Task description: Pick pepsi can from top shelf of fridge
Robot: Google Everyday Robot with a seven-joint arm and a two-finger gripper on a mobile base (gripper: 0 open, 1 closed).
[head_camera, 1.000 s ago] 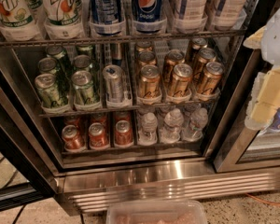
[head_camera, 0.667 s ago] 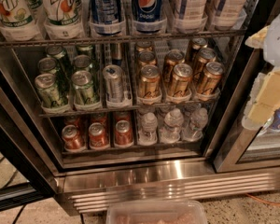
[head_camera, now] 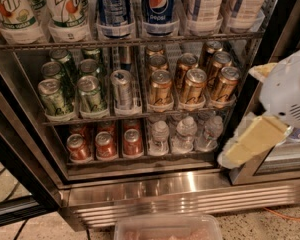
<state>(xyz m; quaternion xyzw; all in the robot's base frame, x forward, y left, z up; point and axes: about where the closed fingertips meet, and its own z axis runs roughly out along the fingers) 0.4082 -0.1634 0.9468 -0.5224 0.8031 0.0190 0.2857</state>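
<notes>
One pepsi can (head_camera: 112, 6); one globe-logo can (head_camera: 158, 6); two white bottles (head_camera: 205, 6) — one end effector (head_camera: 237, 155), right

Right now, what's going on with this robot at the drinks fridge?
The robot is after the pepsi can on the top shelf of the fridge, the one with white small print, left of the globe-logo can. It stands untouched in its lane. The pincer hangs at the far right, level with the water bottles, well below the can.
</notes>
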